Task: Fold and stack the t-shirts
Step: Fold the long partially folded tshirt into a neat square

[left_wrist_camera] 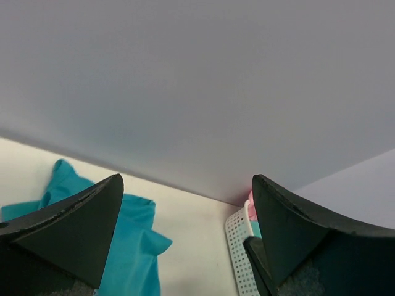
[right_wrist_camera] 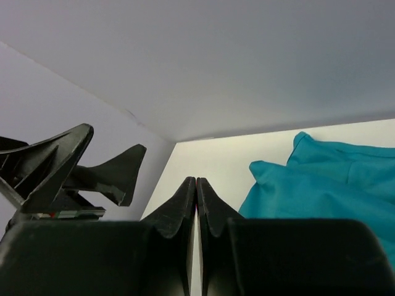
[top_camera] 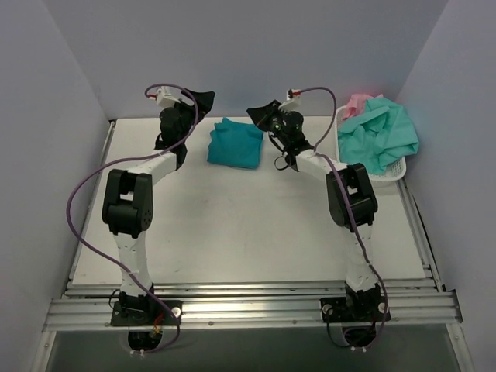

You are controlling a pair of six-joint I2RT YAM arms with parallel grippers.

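Note:
A deep teal-blue t-shirt [top_camera: 235, 142] lies folded in a rough square at the back middle of the table. It also shows in the left wrist view [left_wrist_camera: 133, 246] and the right wrist view [right_wrist_camera: 321, 191]. My left gripper [top_camera: 200, 101] is open and empty, raised just left of the shirt. My right gripper [top_camera: 260, 113] is shut on nothing, raised just right of the shirt. A mint-green t-shirt [top_camera: 381, 136] and a pink t-shirt [top_camera: 359, 101] lie heaped in the white basket [top_camera: 387, 176] at the back right.
The basket's perforated wall [left_wrist_camera: 237, 246] shows in the left wrist view. Grey walls close the table at the back and both sides. The left gripper's fingers [right_wrist_camera: 74, 163] show in the right wrist view.

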